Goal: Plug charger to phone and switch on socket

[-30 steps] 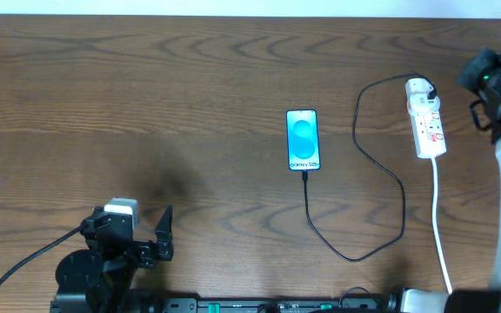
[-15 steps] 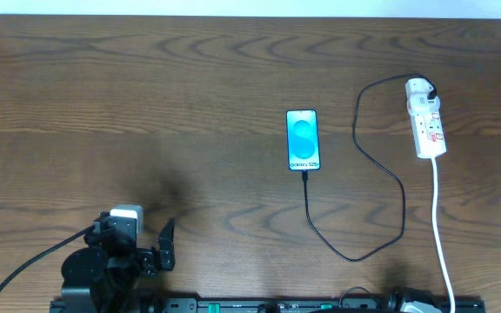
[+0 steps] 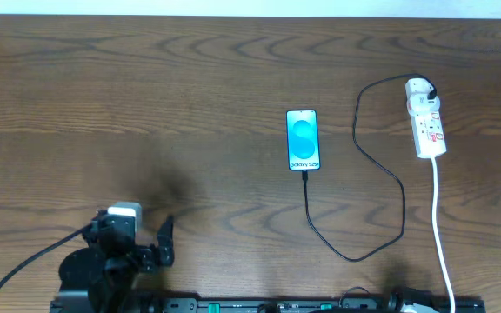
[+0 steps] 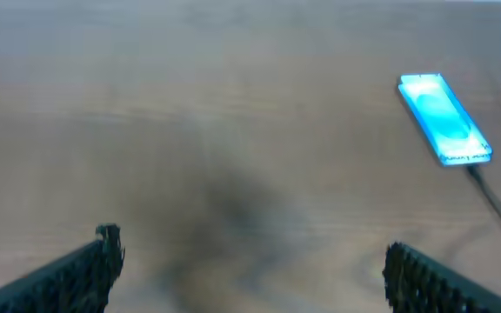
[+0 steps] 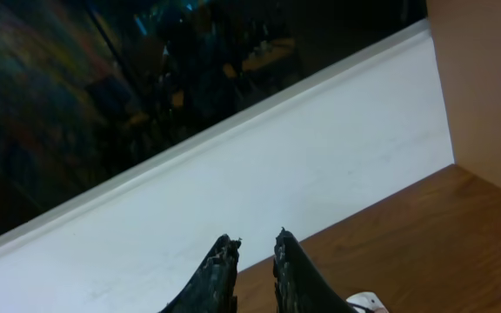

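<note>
The left claw [image 4: 250,276] is held well above the near left corner of the brown bench [image 3: 146,87]. Its two fingers [image 4: 101,261] are spread wide apart and hold nothing.

Near the middle of the bench lies the phone [image 3: 303,139], flat, with its blue screen lit. The charger [image 3: 381,174] is a thin black wire. Its small plug touches the phone's near end. The wire then loops to the right and runs up to the far end of the socket [image 3: 426,117]. The socket is white and lies flat, well to the right of the phone.

The right claw [image 5: 252,261] is up off the bench, facing a white wall [image 5: 259,174]. Its fingers are almost together, with only a thin gap, and hold nothing.
</note>
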`<action>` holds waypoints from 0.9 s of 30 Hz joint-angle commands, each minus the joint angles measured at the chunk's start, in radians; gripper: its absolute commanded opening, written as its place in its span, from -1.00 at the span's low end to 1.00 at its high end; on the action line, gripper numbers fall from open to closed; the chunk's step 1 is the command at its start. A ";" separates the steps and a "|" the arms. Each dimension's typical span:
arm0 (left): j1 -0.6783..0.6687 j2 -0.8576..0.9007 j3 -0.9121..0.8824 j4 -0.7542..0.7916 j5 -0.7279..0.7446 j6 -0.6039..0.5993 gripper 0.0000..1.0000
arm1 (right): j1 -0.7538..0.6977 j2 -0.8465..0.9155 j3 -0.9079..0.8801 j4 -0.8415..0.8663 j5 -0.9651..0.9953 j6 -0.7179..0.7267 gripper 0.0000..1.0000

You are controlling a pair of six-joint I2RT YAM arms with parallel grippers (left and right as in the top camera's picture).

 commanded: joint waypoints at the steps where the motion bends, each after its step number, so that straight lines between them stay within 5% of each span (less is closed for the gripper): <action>1: -0.002 -0.008 0.009 0.097 -0.013 -0.005 0.96 | 0.002 -0.008 0.003 -0.004 -0.007 -0.016 -0.73; 27: -0.002 -0.021 0.007 0.347 -0.032 -0.077 0.96 | 0.002 -0.209 0.002 -0.019 -0.006 -0.016 -0.78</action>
